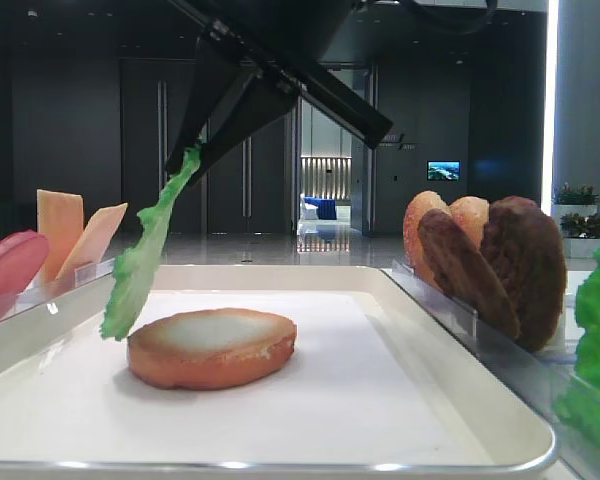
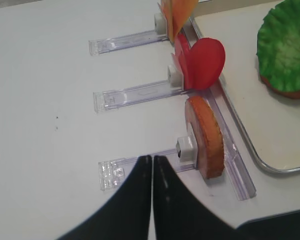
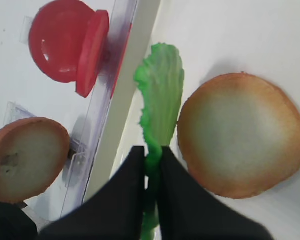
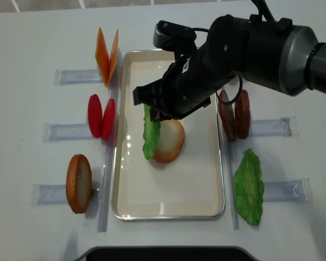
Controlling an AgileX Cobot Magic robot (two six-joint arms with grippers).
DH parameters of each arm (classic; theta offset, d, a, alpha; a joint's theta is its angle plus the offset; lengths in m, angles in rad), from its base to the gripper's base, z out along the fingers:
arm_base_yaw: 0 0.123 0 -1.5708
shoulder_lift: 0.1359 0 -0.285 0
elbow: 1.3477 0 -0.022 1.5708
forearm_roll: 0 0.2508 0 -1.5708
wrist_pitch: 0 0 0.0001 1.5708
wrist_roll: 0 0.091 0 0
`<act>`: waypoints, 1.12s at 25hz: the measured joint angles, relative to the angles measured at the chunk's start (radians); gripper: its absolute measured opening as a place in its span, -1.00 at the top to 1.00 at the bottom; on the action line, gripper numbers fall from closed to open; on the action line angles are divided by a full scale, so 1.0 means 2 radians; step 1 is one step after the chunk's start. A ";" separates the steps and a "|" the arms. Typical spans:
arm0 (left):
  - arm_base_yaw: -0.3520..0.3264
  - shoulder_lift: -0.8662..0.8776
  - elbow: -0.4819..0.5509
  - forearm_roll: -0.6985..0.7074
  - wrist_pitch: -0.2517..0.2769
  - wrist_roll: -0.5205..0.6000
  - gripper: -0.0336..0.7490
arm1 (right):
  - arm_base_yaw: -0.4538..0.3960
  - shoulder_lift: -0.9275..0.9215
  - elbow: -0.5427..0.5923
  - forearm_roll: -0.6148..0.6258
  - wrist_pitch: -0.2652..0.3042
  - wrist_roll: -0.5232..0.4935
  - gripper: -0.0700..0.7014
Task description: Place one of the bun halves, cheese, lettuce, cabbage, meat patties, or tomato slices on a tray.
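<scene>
Pinching the lettuce (image 3: 160, 95) by its upper end between the closed fingers (image 3: 127, 190) of the right gripper (image 3: 151, 172), letting the leaf dangle over the tray (image 4: 206, 201) with its lower tip hanging just beside the 9 o'clock edge of a bun half (image 4: 170, 142). Lying flat near the middle of the tray, that bun half, pale toasted face up. Reaching across the tray from 2 o'clock, the dark right arm (image 4: 250, 43). Hovering over the bare white bench (image 2: 50, 60) at 7 o'clock of the tray, the left gripper (image 2: 152, 165), its fingers pressed together on nothing. Standing on edge in clear plastic holders (image 4: 79, 131) along the 9 o'clock side of the tray: cheese (image 4: 107, 56) at the far end, tomato slices (image 4: 101, 117) in the middle, another bun half (image 4: 79, 182) nearest the camera side. Standing on edge at 3 o'clock of the tray, the meat patties (image 4: 234, 115). Standing on edge at 4 o'clock of the tray, a second lettuce leaf (image 4: 248, 187), in a holder.
</scene>
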 joint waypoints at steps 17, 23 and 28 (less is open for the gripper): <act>0.000 0.000 0.000 0.000 0.000 0.000 0.92 | -0.003 0.001 0.000 -0.044 0.020 -0.003 0.28; 0.000 0.000 0.000 0.000 0.000 0.000 0.92 | -0.025 -0.007 0.000 -0.075 0.058 0.002 -0.36; 0.000 0.000 0.000 0.000 0.000 0.000 0.92 | -0.049 -0.043 -0.020 -0.117 0.108 0.033 -0.45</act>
